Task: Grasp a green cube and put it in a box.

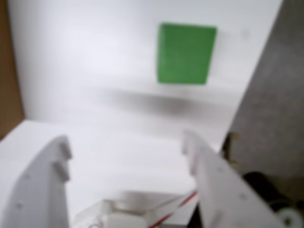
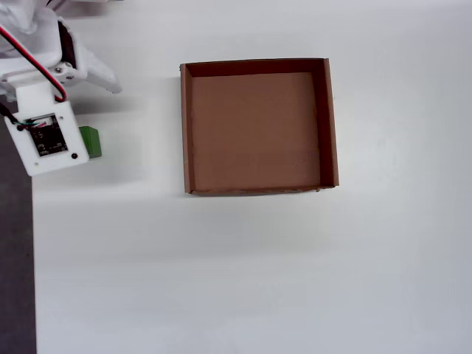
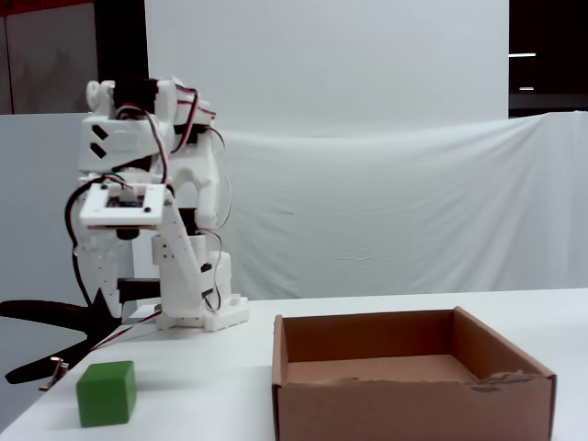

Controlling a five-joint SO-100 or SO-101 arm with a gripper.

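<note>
The green cube [image 1: 185, 53] lies on the white table, ahead of my gripper [image 1: 126, 142] and a little right of its centre line. The two white fingers [image 1: 52, 175] stand wide apart with nothing between them. In the overhead view the cube [image 2: 91, 141] shows only at its right part, at the far left under the wrist's camera mount [image 2: 44, 136], and one finger shows beside the mount. In the fixed view the cube [image 3: 107, 393] sits at the front left, below the raised arm [image 3: 124, 207]. The brown cardboard box [image 2: 186, 129] is empty and stands apart from the cube; the fixed view shows it too [image 3: 413, 409].
The table's left edge runs close to the cube, with a dark grey strip [image 2: 15, 258] beyond it, also seen in the wrist view [image 1: 275, 95]. A brown surface [image 1: 9, 95] shows at the wrist view's left edge. The arm's base [image 3: 202, 312] stands at the back.
</note>
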